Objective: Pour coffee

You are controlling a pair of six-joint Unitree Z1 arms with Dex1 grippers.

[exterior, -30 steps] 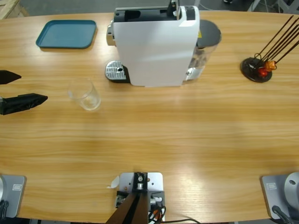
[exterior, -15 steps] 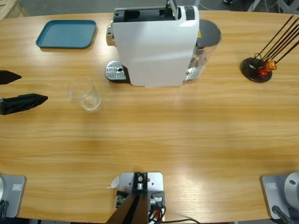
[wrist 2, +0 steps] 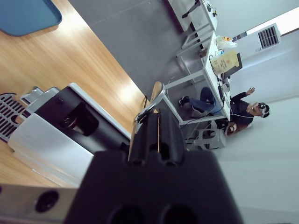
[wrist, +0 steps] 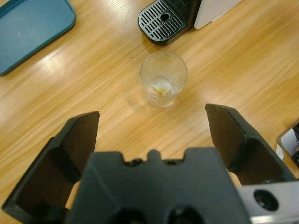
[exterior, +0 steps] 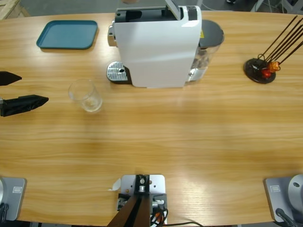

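Two black jaws of left gripper (exterior: 19, 92) spread wide, empty, aimed at glass (exterior: 85, 95) near machine's (exterior: 158, 45) drip tray (exterior: 118, 72). Holds trace of coffee (wrist: 162, 87). Right gripper (wrist 2: 158, 122) pinched on lever (wrist 2: 150, 102).

Even bright overhead light; soft glare patches on wooden table (exterior: 199, 142); faint shadows under coffee machine (exterior: 158, 45); wrist views sharp, near gripper bodies soft.

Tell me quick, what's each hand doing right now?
Left hand: open, empty, aimed at the glass.
Right hand: closed on the coffee machine's silver lever.
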